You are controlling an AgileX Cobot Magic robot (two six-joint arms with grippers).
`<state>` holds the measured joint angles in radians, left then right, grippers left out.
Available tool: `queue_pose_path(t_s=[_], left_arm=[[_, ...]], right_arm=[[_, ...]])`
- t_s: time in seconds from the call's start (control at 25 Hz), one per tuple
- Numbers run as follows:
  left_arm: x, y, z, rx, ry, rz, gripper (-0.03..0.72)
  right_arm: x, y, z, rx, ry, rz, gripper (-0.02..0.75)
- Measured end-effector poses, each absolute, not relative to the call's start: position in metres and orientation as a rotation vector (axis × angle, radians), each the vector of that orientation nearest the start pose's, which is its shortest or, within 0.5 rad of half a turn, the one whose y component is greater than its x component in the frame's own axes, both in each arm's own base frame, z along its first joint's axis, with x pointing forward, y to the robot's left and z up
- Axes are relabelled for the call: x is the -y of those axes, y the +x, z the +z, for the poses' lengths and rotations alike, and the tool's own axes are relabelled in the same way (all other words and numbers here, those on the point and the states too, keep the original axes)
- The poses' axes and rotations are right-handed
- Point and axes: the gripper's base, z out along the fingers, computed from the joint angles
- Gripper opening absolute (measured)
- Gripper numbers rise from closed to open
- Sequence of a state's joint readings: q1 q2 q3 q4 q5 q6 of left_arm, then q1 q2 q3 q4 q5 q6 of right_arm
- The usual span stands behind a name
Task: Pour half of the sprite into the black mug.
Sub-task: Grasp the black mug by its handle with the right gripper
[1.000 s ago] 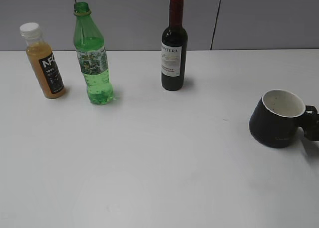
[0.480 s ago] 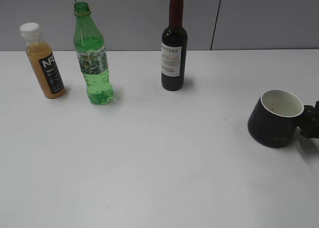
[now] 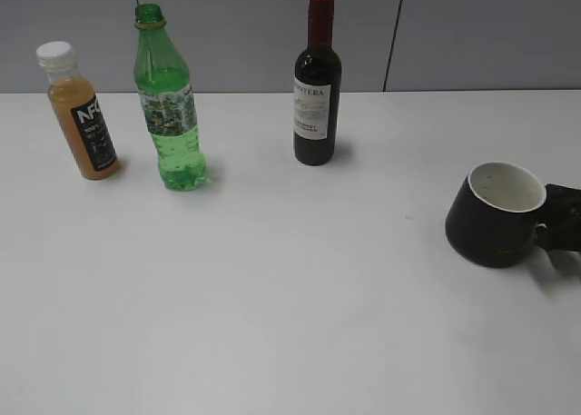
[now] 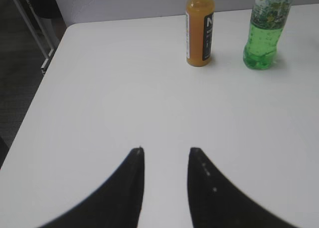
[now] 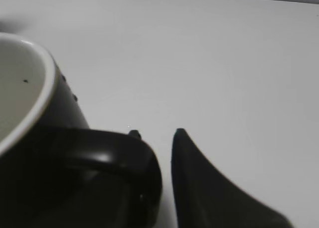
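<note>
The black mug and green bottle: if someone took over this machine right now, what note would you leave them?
Left gripper: fingers apart, empty, short of the sprite.
Right gripper: fingers either side of the black mug handle; firm grip unclear.
Sprite stands upright, capped, far left, untouched; mug far right.
Done: nothing poured.
Left: grasp sprite, pour half into mug.

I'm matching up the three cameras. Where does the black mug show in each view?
Exterior view: black mug at the right edge, tilted, handle toward the right gripper.
Left wrist view: not in it.
Right wrist view: black mug fills the lower left, handle between the jaws.
Shared landmark: the white table.
</note>
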<state>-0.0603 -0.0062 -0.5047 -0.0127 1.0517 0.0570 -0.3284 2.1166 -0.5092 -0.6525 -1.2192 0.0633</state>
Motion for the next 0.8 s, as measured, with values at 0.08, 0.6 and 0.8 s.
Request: queue_pose_path(t_s=[0.08, 0.6, 0.8], left_arm=[[0.001, -0.006, 0.279, -2.021, 0.119, -0.017, 0.237], [0.001, -0.006, 0.279, -2.021, 0.119, -0.017, 0.237], [0.001, -0.006, 0.279, -2.021, 0.119, -0.017, 0.237]], right_arm=[[0.042, 0.285, 0.067, -1.87, -0.269, 0.238, 0.09], [0.04, 0.285, 0.069, -1.876, -0.278, 0.266, 0.038], [0.035, 0.279, 0.084, -1.863, -0.362, 0.275, 0.037]])
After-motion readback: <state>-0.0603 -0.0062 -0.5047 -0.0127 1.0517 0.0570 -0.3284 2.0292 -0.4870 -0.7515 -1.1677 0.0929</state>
